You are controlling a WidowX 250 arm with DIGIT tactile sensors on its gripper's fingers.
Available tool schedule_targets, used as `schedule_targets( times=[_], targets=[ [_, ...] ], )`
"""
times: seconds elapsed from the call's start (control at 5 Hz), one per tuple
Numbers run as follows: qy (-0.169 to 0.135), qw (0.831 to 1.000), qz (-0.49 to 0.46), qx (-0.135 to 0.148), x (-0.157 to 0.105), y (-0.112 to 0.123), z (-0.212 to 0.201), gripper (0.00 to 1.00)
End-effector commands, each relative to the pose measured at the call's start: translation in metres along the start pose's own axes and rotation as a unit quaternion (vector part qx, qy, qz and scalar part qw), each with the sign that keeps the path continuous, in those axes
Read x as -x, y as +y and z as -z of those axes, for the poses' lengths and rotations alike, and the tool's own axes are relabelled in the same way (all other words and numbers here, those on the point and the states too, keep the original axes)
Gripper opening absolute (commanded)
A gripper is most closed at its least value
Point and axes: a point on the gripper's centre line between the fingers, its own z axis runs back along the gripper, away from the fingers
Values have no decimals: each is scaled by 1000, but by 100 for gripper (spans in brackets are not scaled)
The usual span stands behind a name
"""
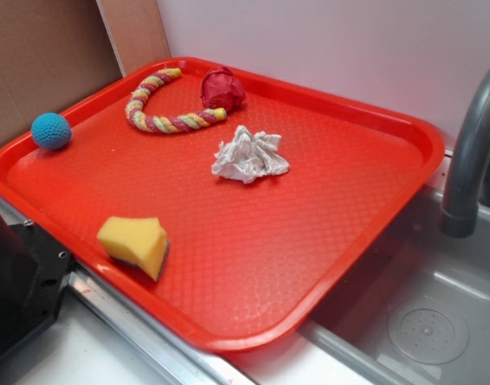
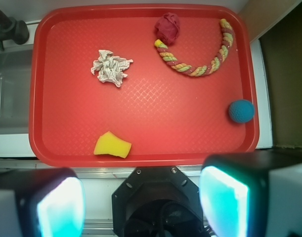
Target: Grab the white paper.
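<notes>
The white paper [image 1: 249, 156] is a crumpled off-white wad lying on the red tray [image 1: 325, 241], a little past its middle. In the wrist view the paper [image 2: 110, 67] lies in the tray's upper left part. My gripper [image 2: 142, 200] is open and empty, high above the tray's near edge and over the black robot base [image 2: 155, 202]. Its two fingers [image 2: 59, 207] show wide apart at the bottom of the wrist view. The paper is far from the gripper. The gripper does not show in the exterior view.
On the tray lie a yellow sponge [image 1: 136, 244] near the front, a dark red ball [image 1: 222, 88] and a striped rope [image 1: 164, 112] at the back, and a blue ball [image 1: 50, 131] at the left rim. A steel sink [image 1: 429, 321] with a grey faucet [image 1: 469, 152] is right.
</notes>
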Motion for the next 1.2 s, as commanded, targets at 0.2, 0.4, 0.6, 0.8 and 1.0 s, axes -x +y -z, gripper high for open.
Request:
schedule_targets(
  times=[0.2,0.4,0.6,0.8,1.0],
  targets=[
    [-13,995,85,-53,-44,-8,54,100],
    [-22,987,150,-60,-76,-20,93,100],
    [-10,980,185,-77,-101,-29,137,100],
    [-2,973,211,-94,-121,-32,180,100],
    [20,966,253,-45,-122,-43,221,100]
  ],
)
